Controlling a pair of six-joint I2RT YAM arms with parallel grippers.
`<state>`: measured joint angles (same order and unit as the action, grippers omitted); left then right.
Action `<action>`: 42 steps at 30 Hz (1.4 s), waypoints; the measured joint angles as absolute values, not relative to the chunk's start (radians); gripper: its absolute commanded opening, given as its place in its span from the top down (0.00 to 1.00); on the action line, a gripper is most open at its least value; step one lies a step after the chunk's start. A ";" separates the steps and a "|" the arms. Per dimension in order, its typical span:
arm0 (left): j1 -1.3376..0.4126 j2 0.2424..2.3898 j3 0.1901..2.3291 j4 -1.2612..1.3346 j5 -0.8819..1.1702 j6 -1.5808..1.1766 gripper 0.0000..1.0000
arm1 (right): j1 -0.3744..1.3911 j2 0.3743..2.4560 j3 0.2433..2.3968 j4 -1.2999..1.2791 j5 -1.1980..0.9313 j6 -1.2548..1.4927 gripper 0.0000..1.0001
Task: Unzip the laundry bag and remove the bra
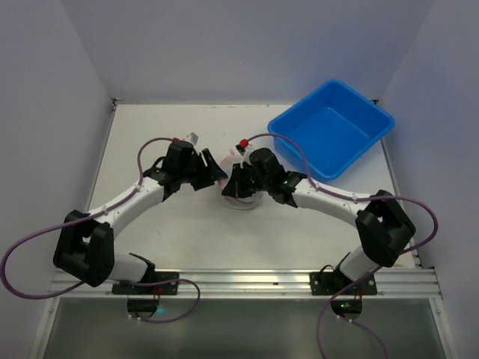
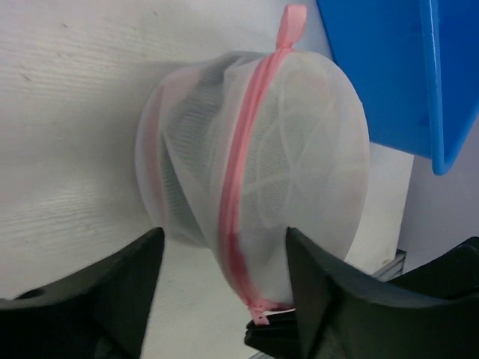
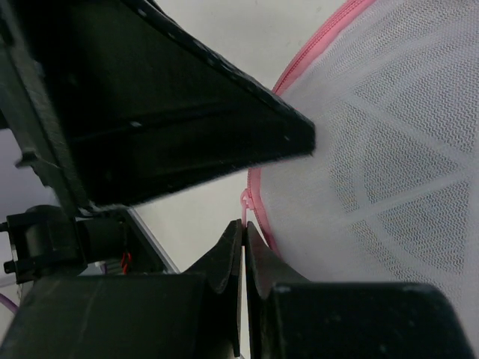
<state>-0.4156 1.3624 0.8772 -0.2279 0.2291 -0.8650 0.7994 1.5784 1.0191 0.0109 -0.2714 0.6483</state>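
Note:
The laundry bag (image 2: 299, 149) is a round white mesh pouch with a pink zipper (image 2: 239, 157), held up above the table between both grippers (image 1: 243, 200). A dark grey garment (image 2: 183, 142) shows dimly through the mesh. My left gripper (image 2: 223, 233) is open, with one finger on each side of the bag's near end and the zipper line running between them. My right gripper (image 3: 244, 224) is shut on the pink zipper pull (image 3: 245, 203) at the bag's rim; its fingertips also show in the left wrist view (image 2: 273, 333). In the top view the two grippers, left (image 1: 213, 170) and right (image 1: 233, 183), meet at the bag.
A blue plastic bin (image 1: 329, 127) stands at the back right, close behind the bag in the left wrist view (image 2: 389, 67). A pink loop tab (image 2: 290, 21) sticks out at the bag's far end. The left gripper's finger (image 3: 187, 127) looms just above my right fingers.

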 measured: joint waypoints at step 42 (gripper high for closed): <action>-0.321 1.369 1.005 -0.424 0.285 -0.645 0.03 | 0.836 1.587 1.049 0.018 -0.256 0.666 1.00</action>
<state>-0.3210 1.3689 1.0054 -0.4244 0.2848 -0.6453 0.8364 1.5871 1.0492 0.0181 -0.2558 0.6662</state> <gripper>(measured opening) 0.997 0.010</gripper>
